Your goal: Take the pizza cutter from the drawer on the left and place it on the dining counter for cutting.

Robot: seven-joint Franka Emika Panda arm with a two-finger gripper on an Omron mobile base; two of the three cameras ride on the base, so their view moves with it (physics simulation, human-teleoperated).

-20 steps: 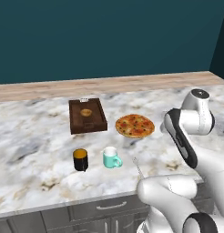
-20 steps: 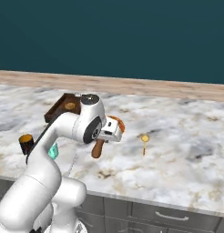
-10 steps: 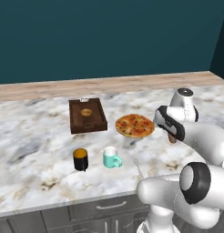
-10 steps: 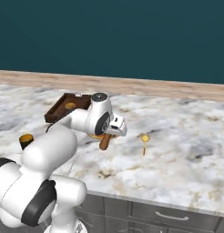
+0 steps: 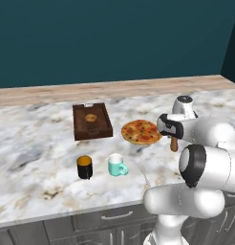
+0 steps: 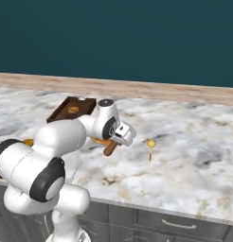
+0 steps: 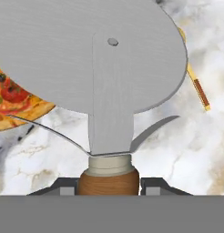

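Observation:
My gripper (image 7: 109, 185) is shut on the pizza cutter (image 7: 111, 68), gripping its brown wooden handle. Its round steel blade points away from the hand. In the left base view the gripper (image 5: 170, 130) hangs just right of the pizza (image 5: 141, 132), and the cutter's handle (image 5: 174, 143) points down at the dining counter (image 5: 38, 153). In the right base view the gripper (image 6: 121, 136) holds the cutter (image 6: 110, 148) low over the marble. A shut drawer front (image 5: 114, 217) with a silver bar handle shows under the counter's edge.
A dark wooden tray (image 5: 92, 122) lies left of the pizza. A dark mug (image 5: 84, 167) and a teal mug (image 5: 117, 165) stand nearer the front edge. A small yellow-headed utensil (image 6: 150, 146) lies on the marble right of the gripper.
The arm has swung from the right side out over the counter, carrying the pizza cutter to a spot beside the pizza. The jaws have kept their grip.

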